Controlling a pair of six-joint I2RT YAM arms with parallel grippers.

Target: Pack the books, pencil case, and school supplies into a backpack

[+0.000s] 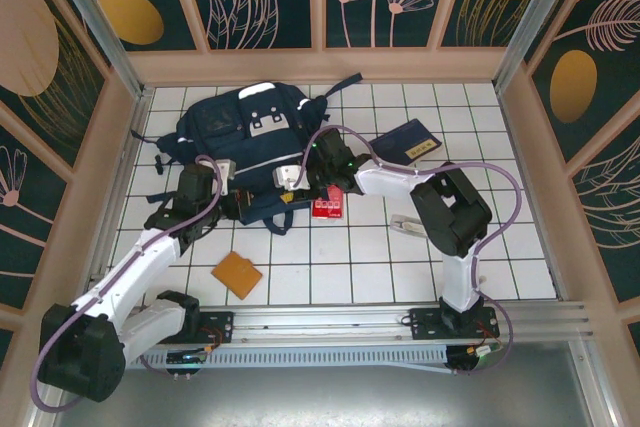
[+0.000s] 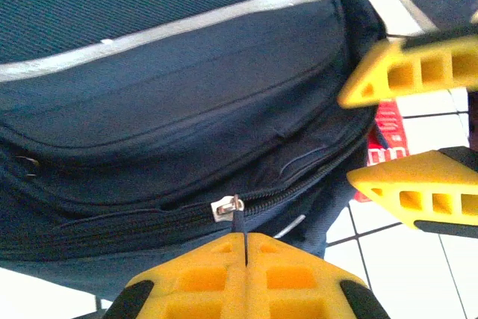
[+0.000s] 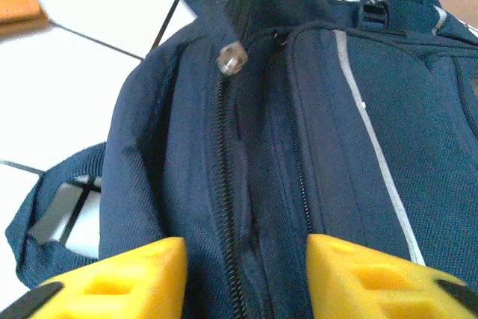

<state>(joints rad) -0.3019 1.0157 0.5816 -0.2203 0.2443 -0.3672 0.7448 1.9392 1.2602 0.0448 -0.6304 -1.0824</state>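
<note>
- Your left gripper (image 2: 245, 238) has its jaws pressed together on the zipper pull (image 2: 236, 213) at the backpack's near edge.
- Your right gripper (image 3: 246, 274) has its jaws apart, one finger on each side of the zipper seam.
- The backpack (image 1: 250, 127) lies flat at the far left of the tiled table (image 1: 500, 257).
- The red flat rectangle (image 1: 326, 208) lies just beside the bag, close under your right fingers.
- The navy book (image 1: 413, 142) lies beyond your right forearm, apart from the bag.
- The pale slim piece (image 1: 405, 222) lies near your right elbow.
- The orange-tan pad (image 1: 237, 274) lies nearer you, well apart from the bag.
</note>
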